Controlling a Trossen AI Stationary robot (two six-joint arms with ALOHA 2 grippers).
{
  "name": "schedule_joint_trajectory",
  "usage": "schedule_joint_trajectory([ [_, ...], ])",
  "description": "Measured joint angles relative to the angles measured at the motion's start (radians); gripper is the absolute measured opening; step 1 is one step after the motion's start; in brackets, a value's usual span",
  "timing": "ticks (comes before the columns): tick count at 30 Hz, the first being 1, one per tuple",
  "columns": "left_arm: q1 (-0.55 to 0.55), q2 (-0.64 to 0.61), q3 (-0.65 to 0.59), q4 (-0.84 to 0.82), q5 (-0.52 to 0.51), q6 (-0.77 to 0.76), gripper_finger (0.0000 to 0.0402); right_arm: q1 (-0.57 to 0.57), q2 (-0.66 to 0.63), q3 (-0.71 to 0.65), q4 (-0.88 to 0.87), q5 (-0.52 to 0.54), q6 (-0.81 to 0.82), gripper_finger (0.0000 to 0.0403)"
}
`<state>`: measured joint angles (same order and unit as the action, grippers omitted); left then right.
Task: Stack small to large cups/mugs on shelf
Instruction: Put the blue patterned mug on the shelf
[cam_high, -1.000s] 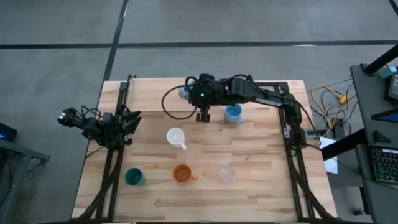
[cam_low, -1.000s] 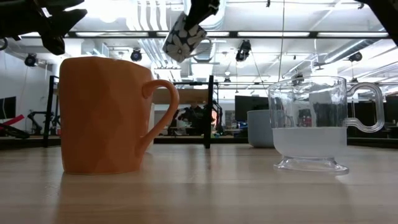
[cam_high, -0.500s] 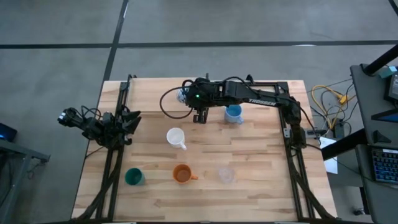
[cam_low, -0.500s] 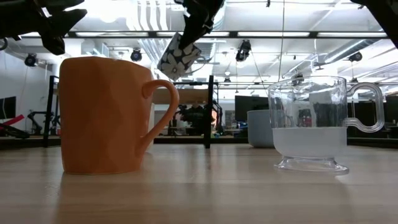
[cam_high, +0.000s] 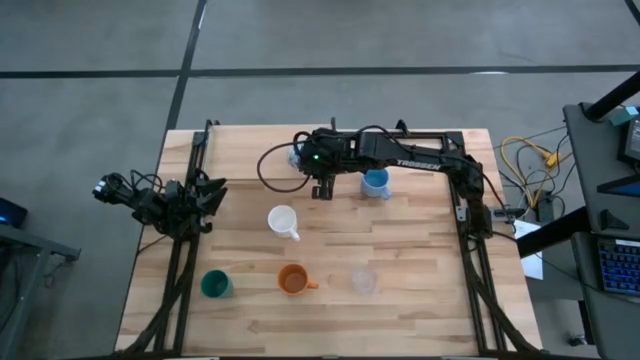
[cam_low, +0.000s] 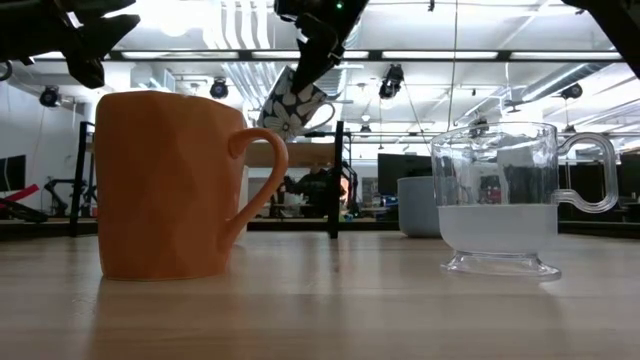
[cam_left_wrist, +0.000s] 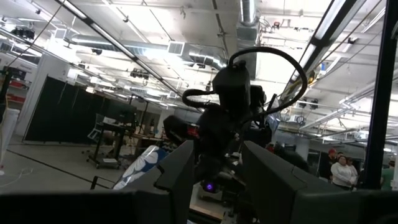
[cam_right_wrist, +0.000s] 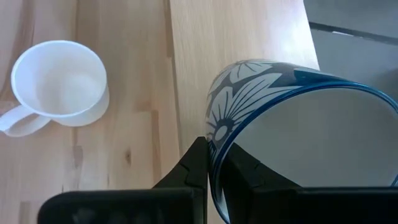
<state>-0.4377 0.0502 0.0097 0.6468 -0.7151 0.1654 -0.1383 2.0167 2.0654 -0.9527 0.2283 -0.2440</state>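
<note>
The right pincer (cam_right_wrist: 208, 163) is clamped on the rim of a blue-and-white flower-patterned mug (cam_right_wrist: 292, 134), carried tilted above the worktop's (cam_high: 420, 250) far edge, near the middle. A carrying step is judged in hand; a release of the mug is called for next. A white handled cup (cam_high: 283, 220) sits nearby, a light blue cup (cam_high: 376, 182) alongside. The left pincer (cam_high: 212, 190) is parked, parted, at the left edge.
</note>
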Motion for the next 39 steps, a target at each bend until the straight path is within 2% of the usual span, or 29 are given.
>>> schedule_joint_trajectory([
  [17, 0.0, 0.001, 0.0, 0.0, 0.0, 0.0, 0.0122, 0.0, 0.0, -0.007, 0.0, 0.0, 0.0, 0.0018],
  [39, 0.0, 0.0, 0.0, 0.0, 0.0, 0.0, 0.0122, 0.0, 0.0, -0.008, -0.002, -0.001, -0.001, 0.0038],
])
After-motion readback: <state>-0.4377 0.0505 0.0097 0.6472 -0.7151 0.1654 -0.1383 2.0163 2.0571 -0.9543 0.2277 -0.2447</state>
